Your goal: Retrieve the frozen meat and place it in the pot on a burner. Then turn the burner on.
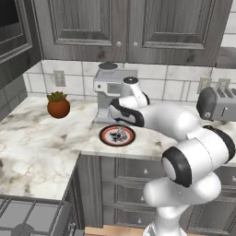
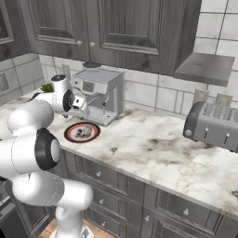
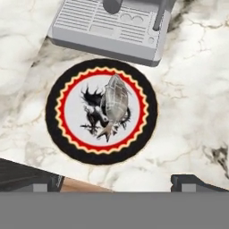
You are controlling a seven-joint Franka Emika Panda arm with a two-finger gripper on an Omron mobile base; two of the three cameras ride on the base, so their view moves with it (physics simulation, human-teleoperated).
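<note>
Robot arm poised over frozen meat on a plate, end effector released.

In the hand view the wrapped frozen meat (image 3: 115, 100) lies just right of centre on a round plate (image 3: 53, 116) on the marble bench (image 3: 197, 89); a coffee machine (image 3: 112, 24) stands at twelve o'clock. The end effector (image 3: 116, 182) hovers with jaws wide apart. Risk: descending off-centre could nudge the meat sideways or clip the machine.
</note>
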